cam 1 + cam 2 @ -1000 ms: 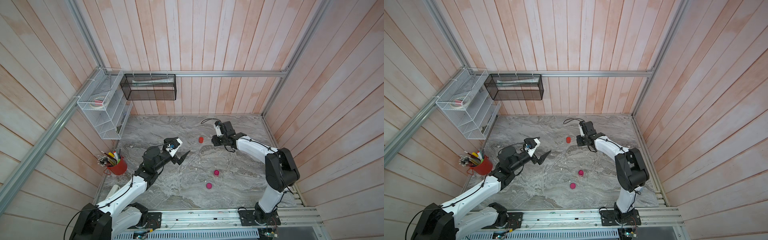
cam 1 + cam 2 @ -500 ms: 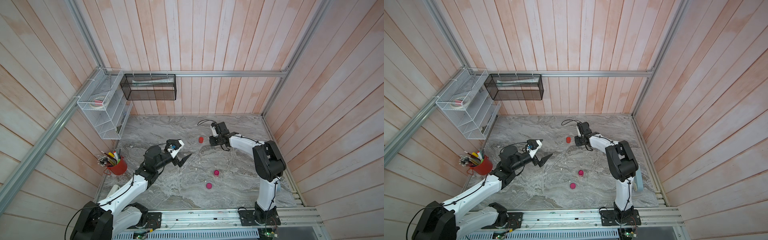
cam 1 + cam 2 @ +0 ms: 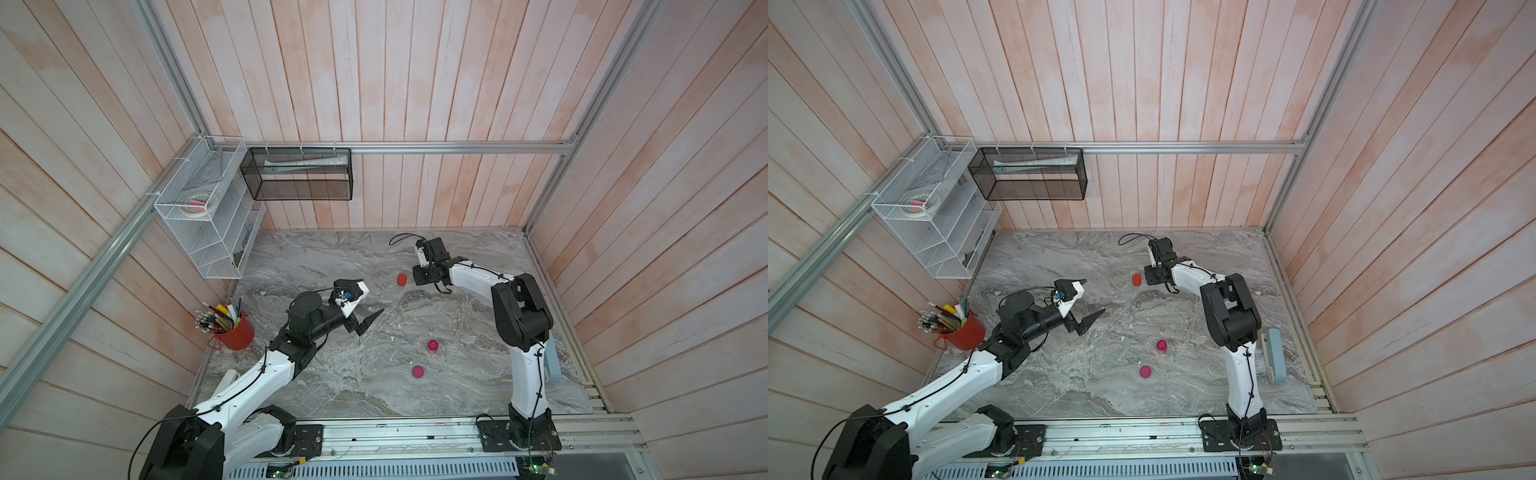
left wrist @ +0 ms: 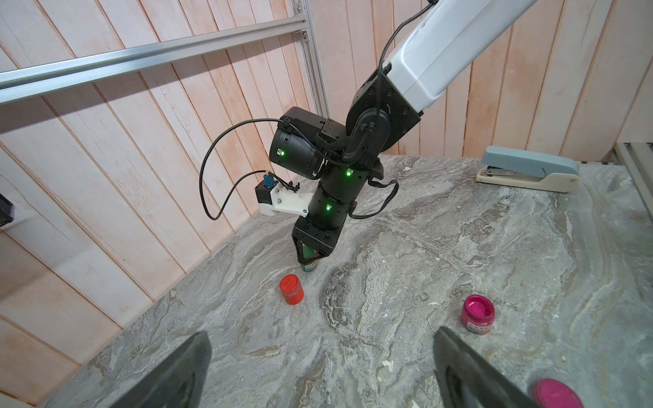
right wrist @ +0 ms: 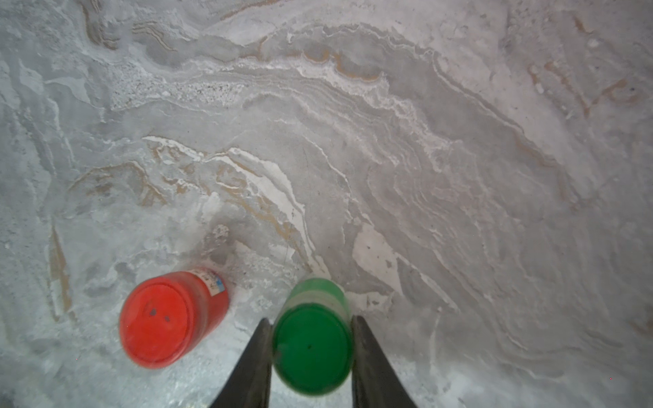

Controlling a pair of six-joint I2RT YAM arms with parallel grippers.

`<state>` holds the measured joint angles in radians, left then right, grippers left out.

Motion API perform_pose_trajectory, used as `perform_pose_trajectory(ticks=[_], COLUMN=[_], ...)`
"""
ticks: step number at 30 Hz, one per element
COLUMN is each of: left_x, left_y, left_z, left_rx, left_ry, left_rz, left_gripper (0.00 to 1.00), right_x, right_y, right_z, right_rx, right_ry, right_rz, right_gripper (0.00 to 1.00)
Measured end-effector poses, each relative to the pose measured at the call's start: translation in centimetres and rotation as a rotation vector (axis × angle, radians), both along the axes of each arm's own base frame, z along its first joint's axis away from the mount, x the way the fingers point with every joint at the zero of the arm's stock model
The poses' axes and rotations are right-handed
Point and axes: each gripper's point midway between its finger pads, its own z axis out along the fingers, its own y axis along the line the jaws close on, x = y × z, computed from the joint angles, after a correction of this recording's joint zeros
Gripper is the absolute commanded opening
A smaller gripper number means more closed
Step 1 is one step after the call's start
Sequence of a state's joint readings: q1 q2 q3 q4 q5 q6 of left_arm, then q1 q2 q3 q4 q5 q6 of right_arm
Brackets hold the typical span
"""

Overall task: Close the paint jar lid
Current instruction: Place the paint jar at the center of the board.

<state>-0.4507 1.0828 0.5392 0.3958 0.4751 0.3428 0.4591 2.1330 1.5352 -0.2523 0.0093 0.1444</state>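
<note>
My right gripper [image 5: 311,319] is shut on a green paint jar [image 5: 312,346] with its green lid on, standing on the marble table [image 3: 332,257]. The left wrist view shows that green jar [image 4: 309,265] under the right gripper's fingers; in both top views the right gripper [image 3: 424,276] hides it. A closed red jar [image 5: 169,318] [image 3: 402,279] stands just beside it. An open pink paint jar [image 3: 433,346] [image 4: 477,314] and its loose pink lid [image 3: 418,371] [image 4: 556,394] lie nearer the front. My left gripper [image 4: 321,333] [image 3: 1088,301] hovers open and empty at table centre-left.
A red cup of pens and brushes [image 3: 232,328] stands at the table's left edge. A grey stapler [image 3: 1275,359] lies by the right arm's base. White wire shelves [image 3: 208,212] and a black mesh basket [image 3: 299,178] hang on the back walls.
The right arm's elbow has swung left and its gripper has shifted slightly toward the red jar, still holding the green jar. The left arm has barely moved.
</note>
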Motion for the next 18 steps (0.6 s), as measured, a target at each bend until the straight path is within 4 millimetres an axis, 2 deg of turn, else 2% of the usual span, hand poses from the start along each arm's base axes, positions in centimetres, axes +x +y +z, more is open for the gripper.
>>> perform_pose_trajectory(ticks=[18], left_x=[-0.04], left_y=[0.03], left_z=[0.16], left_rx=[0.001], left_ry=[-0.008], left_rz=[0.000], left_gripper=[1.00], right_x=[-0.35], right_y=[0.06], right_z=[-0.20], right_rx=[-0.008], right_ry=[0.037], right_rz=[0.007], right_gripper=[0.07])
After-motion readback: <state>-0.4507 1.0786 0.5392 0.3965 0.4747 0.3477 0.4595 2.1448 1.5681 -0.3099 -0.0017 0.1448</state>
